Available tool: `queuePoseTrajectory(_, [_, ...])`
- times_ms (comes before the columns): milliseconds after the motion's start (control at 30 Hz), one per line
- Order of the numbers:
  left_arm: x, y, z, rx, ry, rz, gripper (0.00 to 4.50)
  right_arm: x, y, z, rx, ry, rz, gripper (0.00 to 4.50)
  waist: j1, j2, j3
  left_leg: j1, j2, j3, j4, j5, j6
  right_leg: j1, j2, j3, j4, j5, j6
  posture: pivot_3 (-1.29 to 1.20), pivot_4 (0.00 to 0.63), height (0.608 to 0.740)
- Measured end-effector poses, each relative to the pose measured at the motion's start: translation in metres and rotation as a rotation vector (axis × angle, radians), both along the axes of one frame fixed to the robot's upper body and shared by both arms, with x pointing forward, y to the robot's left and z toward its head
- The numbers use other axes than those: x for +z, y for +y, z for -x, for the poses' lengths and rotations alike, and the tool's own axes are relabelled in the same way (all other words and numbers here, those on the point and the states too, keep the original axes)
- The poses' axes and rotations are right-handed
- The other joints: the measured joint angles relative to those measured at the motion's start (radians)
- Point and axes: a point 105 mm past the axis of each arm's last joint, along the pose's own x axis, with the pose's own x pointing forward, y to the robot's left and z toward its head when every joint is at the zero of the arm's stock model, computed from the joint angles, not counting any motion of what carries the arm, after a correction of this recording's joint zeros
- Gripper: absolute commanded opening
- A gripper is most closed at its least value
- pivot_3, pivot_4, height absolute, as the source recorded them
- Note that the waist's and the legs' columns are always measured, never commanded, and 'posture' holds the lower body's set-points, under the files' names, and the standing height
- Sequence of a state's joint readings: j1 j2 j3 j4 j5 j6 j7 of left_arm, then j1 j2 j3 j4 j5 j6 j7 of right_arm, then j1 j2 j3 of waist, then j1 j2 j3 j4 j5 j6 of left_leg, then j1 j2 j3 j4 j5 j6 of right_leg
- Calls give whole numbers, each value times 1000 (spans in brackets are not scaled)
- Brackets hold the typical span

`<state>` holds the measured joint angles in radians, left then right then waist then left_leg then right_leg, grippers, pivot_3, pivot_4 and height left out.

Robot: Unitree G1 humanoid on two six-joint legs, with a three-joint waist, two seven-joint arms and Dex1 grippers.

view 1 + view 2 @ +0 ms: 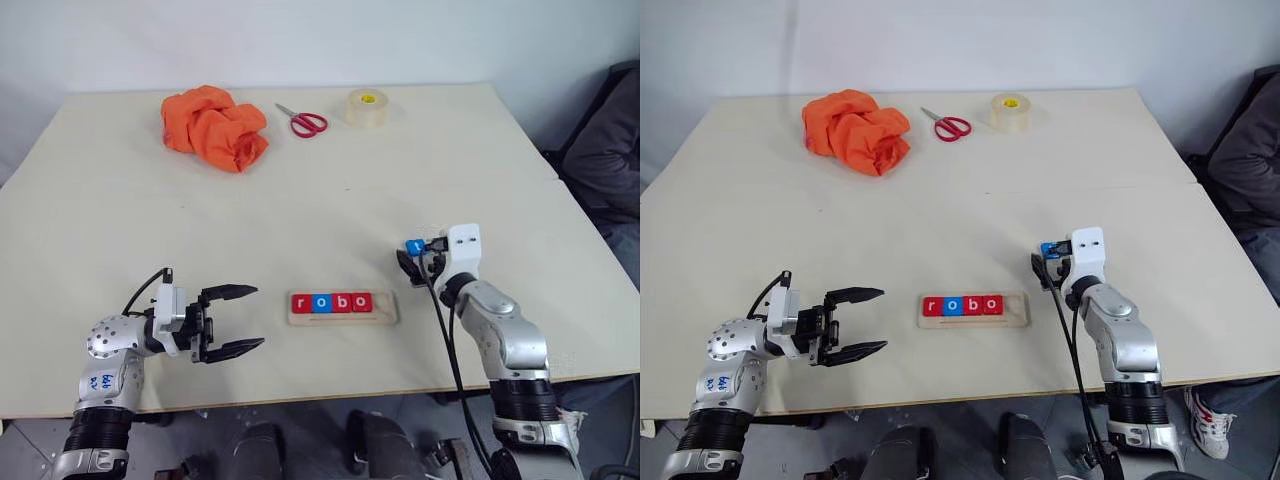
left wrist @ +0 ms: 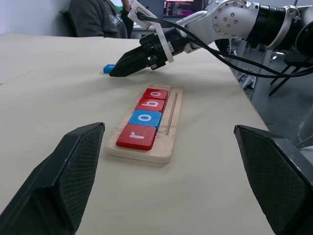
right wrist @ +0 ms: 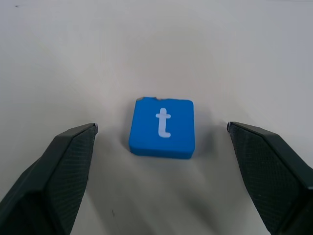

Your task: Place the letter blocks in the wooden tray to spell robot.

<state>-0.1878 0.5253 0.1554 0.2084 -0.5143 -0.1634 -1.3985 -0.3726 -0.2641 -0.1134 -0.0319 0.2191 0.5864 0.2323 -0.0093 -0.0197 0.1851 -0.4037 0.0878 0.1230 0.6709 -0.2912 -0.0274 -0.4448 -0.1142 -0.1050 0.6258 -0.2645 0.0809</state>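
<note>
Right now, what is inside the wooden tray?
Four letter blocks lie in the wooden tray spelling r, o, b, o: red, blue, red, red. Its last slot is bare. The tray floor beneath the blocks is covered.

red, blue, red, red letter blocks [image 1: 331,302]; blue t block [image 3: 163,127]; orange cloth [image 1: 213,127].

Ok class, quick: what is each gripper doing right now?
Left gripper: open, holding nothing.
Right gripper: open around the blue t block, not gripping it.
</note>
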Motion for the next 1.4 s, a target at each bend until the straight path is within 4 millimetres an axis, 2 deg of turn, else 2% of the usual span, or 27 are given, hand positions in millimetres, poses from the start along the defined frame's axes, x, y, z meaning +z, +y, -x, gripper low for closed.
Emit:
queuePoseTrajectory(267, [4,-5,-3,-22,-13,0,4500,0,8,-2,3,-11,9,4444,-18,0,0,0,0,0,-2,0,0,0,0,0,0,0,0,0,150,740])
queuePoseTrajectory(400, [5,-6,-4,-30,-19,-1,4500,1,8,-8,-10,-11,28,3518,-21,0,0,0,0,0,-2,1,0,0,0,0,-1,0,0,0,150,740])
queuePoseTrajectory(600, [5,-6,-4,-36,-19,-2,4500,2,12,-12,-14,-19,22,1458,-21,0,0,1,0,0,-3,1,-1,0,0,0,-1,0,0,0,150,740])
queuePoseTrajectory(767, [3,-6,-5,-40,-9,2,4500,5,9,-10,-33,-16,20,1462,-20,0,0,1,0,0,-3,1,-1,0,0,0,-1,0,0,0,150,740])
queuePoseTrajectory(967, [2,-7,-9,-61,4,7,4500,27,3,20,-58,-47,20,1462,-17,0,0,0,0,0,-4,1,-1,0,0,0,-2,0,0,0,150,740])
queuePoseTrajectory(1067, [1,-7,-10,-77,14,6,4500,16,1,50,-76,20,35,1462,-16,0,0,0,0,-1,-5,1,-1,0,0,0,-3,0,0,0,150,740])
queuePoseTrajectory(1200, [1,-7,-13,-90,18,5,4500,-1,-4,74,-116,112,45,1462,-17,0,0,0,-1,-2,-5,1,0,0,0,0,-3,0,0,0,150,740])
queuePoseTrajectory(1267, [2,-7,-14,-94,18,5,4500,-9,-6,82,-130,150,46,1462,-21,0,0,0,-1,-1,-5,1,0,0,0,0,-3,0,0,0,150,740])
queuePoseTrajectory(1333, [1,-6,-15,-97,24,5,4500,-8,-5,83,-134,151,37,1462,-22,0,0,1,-1,-2,-5,1,0,0,0,0,-2,0,0,0,150,740])
queuePoseTrajectory(1400, [1,-6,-16,-97,24,6,4500,-8,-3,83,-130,148,27,2249,-19,0,0,0,-1,-2,-5,1,0,0,0,0,-2,0,-1,0,150,740])
